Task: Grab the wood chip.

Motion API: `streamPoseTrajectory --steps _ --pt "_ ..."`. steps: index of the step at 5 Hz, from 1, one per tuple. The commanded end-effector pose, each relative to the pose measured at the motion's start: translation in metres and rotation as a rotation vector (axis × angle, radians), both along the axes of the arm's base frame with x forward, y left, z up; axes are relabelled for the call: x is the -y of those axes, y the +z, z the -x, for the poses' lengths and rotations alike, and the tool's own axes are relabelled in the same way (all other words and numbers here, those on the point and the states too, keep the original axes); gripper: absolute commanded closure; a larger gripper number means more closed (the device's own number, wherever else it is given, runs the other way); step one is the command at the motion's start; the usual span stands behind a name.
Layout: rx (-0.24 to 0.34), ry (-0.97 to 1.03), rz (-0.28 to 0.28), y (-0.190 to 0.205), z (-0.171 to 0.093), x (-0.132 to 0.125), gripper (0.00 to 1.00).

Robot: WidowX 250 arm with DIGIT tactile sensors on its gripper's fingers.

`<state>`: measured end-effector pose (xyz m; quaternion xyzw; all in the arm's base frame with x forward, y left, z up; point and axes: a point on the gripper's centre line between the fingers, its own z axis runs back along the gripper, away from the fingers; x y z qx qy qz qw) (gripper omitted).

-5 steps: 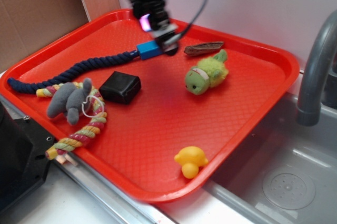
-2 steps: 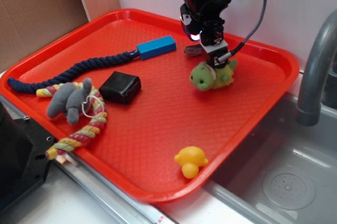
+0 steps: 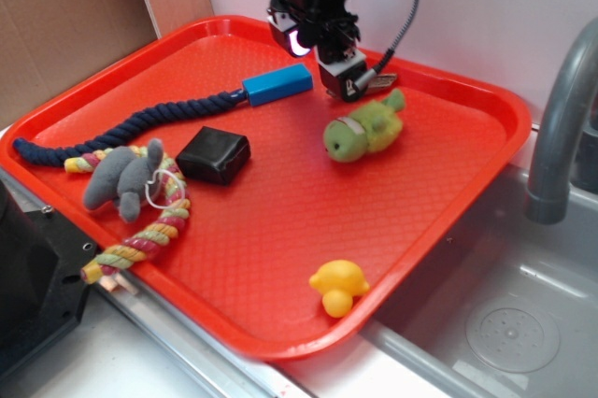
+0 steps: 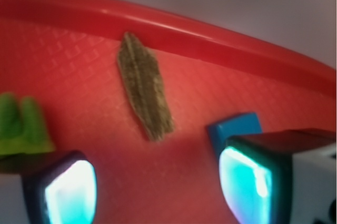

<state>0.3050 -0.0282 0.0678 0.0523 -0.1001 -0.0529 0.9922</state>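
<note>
The wood chip (image 4: 143, 90), a thin brown sliver with pointed ends, lies flat on the red tray (image 4: 63, 66) near its far rim. In the exterior view only its right end (image 3: 384, 80) shows behind the arm. My gripper (image 3: 340, 86) hovers over the chip's left part, between the blue block (image 3: 277, 84) and the green plush toy (image 3: 363, 129). In the wrist view the gripper (image 4: 158, 190) is open, its lit fingertips (image 4: 68, 192) wide apart with bare tray between them and the chip just ahead of them.
A black square block (image 3: 214, 154), a dark blue rope (image 3: 121, 127), a grey plush with a coloured rope (image 3: 131, 178) and a yellow duck (image 3: 338, 287) also lie on the tray (image 3: 271, 220). A sink and grey faucet (image 3: 561, 118) are on the right.
The gripper swung right over the green toy, then came back left and toward the far rim, now over the chip's left end. The toy shifted slightly.
</note>
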Motion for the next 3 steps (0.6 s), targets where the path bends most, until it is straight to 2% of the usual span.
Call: streamPoseTrajectory --steps 1,2,3 --pt "0.003 0.045 0.032 -0.016 -0.030 0.010 0.00" --pt "-0.014 0.034 0.033 -0.029 -0.040 0.012 0.00" --pt "-0.025 0.033 0.014 -0.036 -0.043 0.013 1.00"
